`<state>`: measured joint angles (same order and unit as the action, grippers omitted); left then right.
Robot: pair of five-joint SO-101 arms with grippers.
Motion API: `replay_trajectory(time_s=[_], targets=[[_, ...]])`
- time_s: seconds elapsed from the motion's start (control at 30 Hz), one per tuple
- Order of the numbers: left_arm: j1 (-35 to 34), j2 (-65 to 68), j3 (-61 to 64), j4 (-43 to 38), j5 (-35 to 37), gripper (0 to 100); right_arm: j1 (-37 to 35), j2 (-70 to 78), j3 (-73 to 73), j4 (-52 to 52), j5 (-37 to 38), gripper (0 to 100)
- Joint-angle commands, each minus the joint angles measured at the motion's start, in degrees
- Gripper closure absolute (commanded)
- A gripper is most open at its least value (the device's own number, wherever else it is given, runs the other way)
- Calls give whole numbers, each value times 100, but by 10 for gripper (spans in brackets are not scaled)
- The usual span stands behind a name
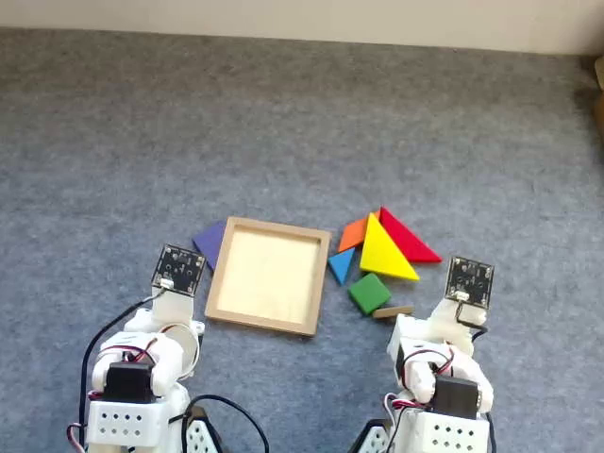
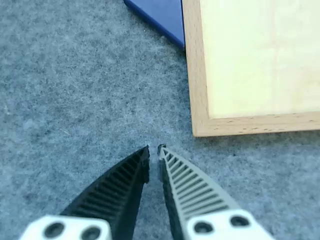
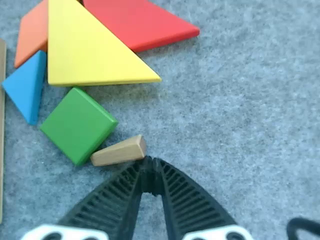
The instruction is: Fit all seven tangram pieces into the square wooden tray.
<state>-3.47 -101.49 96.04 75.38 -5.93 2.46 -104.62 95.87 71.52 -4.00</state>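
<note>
A purple piece (image 1: 211,242) seemingly touches the left rim of the tray (image 1: 269,274); the other pieces (image 1: 385,251) cluster just right of it. Left gripper (image 2: 154,149) and right gripper (image 3: 150,161): jaws closed, empty.

Closed pincer (image 2: 154,150) — tray (image 2: 197,107) corner, blue piece (image 2: 160,15)

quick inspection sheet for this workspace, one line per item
surface: grey carpet, flat
job's things: wooden tray empty; purple piece against its left side; loose on its right: orange, red, yellow, blue, green, tan
clutter: nothing seen
grippers: left tool shut, empty, off the tray's near corner; right tool shut, empty, beside tan
cables: black cable loops at an arm base
surroundings: pale wall beyond the carpet
</note>
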Motion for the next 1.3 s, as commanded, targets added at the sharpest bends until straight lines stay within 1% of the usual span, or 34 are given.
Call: replay_trajectory(time_s=[0.0, 0.17, 0.23, 0.4, 0.47, 0.6, 0.7, 0.87, 1.07, 1.17, 1.27], targets=[[-57, -233, 119, 35, 0, 949, -75, -57, 840, 22, 0, 982], [-57, -233, 119, 35, 0, 949, -4, -57, 840, -31, 35, 982], [-57, -233, 119, 35, 0, 949, 277, -57, 796, -66, 35, 982], [-57, -233, 119, 35, 0, 949, 1226, -57, -22, -286, 35, 986], [-57, -233, 119, 35, 0, 949, 1349, -57, -365, -268, 26, 987], [-57, -233, 119, 35, 0, 949, 1349, -4, -989, -259, 0, 987], [-57, -233, 119, 35, 0, 949, 1332, 4, -1516, 84, 0, 987], [-57, -233, 119, 35, 0, 949, 901, 4, -2501, 760, 9, 987], [-57, -233, 119, 35, 0, 949, 629, 31, -2976, 857, 18, 987], [-57, -233, 119, 35, 0, 949, 462, 418, -3108, 857, 26, 987], [-57, -233, 119, 35, 0, 949, 330, 1226, -3547, 857, 9, 987]])
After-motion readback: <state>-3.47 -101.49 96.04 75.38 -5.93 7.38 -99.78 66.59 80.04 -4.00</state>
